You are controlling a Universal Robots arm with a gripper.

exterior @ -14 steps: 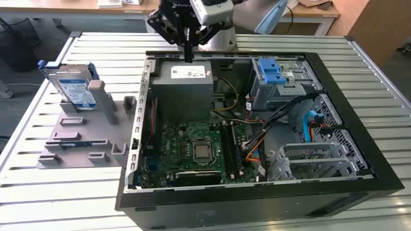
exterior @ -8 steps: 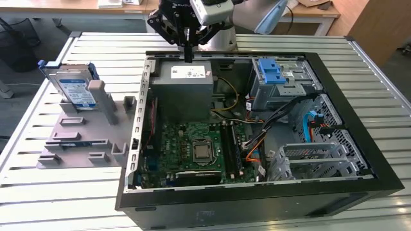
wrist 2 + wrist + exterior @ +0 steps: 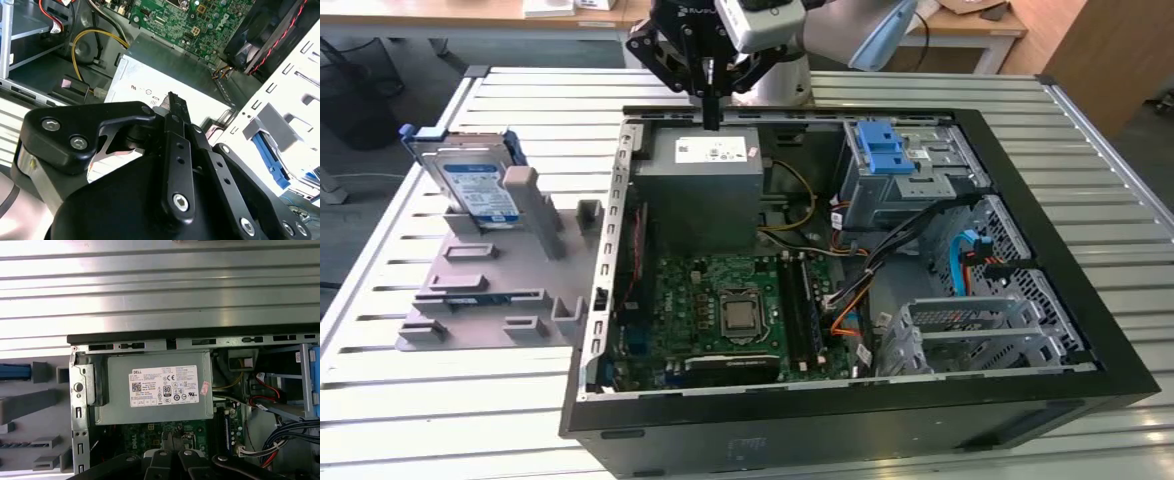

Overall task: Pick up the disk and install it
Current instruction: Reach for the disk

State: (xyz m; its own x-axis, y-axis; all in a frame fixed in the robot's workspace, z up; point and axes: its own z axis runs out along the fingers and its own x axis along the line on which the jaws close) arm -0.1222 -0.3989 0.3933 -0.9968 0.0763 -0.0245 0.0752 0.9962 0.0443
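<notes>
Both fingers of the end effector [image 3: 710, 122] were pressed together with nothing between them, so it carried nothing. In the exterior view it pointed straight down over the far rim of the open computer case [image 3: 854, 405], just above the back edge of the grey power supply [image 3: 700, 185]. We could not tell whether the tips touched metal. In the second wrist view the closed tip [image 3: 172, 100] sat over the power supply's white sticker [image 3: 145, 90]. Beyond the power supply lay the green motherboard [image 3: 734, 310], and toward the exterior view's right stood the metal drive cage [image 3: 914, 180] with its blue latch [image 3: 887, 150] on top.

The disk [image 3: 470, 180] was well apart from the end effector, outside the case on the exterior view's left. It stood upright on its edge in a grey holder [image 3: 480, 290], its white and blue label facing outward and blue rails along its sides. The holder and the case both rested on the slatted metal table [image 3: 454, 400].
</notes>
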